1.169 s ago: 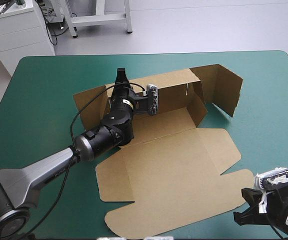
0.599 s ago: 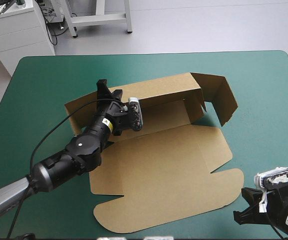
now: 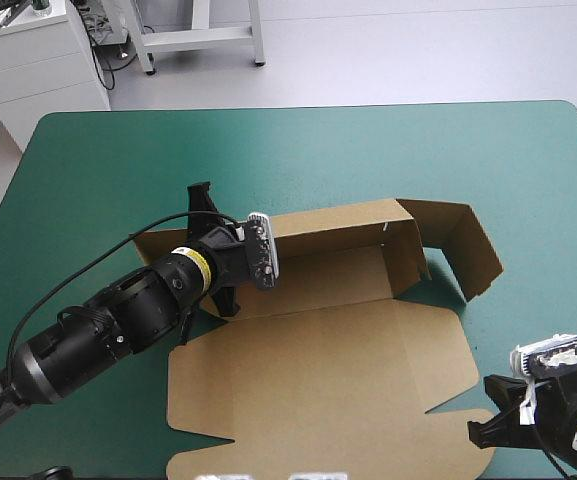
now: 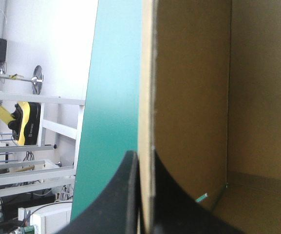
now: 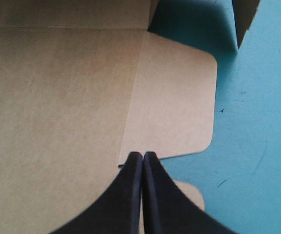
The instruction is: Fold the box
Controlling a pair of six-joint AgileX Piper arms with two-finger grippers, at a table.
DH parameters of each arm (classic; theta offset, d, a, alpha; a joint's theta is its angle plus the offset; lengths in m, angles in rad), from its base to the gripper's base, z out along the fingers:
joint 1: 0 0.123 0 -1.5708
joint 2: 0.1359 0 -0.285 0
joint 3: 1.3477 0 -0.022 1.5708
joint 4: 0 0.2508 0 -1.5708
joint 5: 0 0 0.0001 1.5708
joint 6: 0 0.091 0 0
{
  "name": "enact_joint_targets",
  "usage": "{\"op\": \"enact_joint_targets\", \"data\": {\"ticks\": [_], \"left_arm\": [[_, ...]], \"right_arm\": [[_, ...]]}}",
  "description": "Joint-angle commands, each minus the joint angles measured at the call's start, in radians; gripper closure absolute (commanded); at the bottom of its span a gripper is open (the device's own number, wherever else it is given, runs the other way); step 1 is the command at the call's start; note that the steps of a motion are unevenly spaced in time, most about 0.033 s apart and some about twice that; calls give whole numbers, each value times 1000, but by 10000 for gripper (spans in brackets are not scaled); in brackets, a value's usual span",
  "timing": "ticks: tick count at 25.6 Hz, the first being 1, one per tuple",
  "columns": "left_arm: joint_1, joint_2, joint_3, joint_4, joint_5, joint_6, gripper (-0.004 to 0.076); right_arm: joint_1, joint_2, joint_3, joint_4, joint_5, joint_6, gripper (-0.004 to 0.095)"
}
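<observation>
One wall (image 4: 189,97) of the box (image 3: 338,340) sits clamped in your left pincer (image 4: 141,163); hold it upright, gently. Your right pincer (image 5: 143,157) hovers clenched, empty, by the lid (image 5: 57,97).

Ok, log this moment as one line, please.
left gripper: shut on box, at raised far wall | right gripper: shut, empty, over lid flap | lid: flat

box (image 3: 318,370): brown board, matt, faintly fibrous | cover (image 3: 118,160): teal-green, smooth, matt | right gripper (image 5: 142,155): black, smooth
</observation>
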Motion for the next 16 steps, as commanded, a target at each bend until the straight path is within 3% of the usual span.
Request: {"op": "enact_joint_targets", "data": {"ticks": [1,10,16], "left_arm": [[-7,5,-34,15,-31,17,756],[-7,160,-34,362,-19,-18,756],[-18,170,-34,431,-5,-102,757]], "right_arm": [[-3,10,-24,7,-62,-2,931],[-3,10,-24,7,-73,-2,931],[-3,10,-24,-3,-78,-2,930]]}}
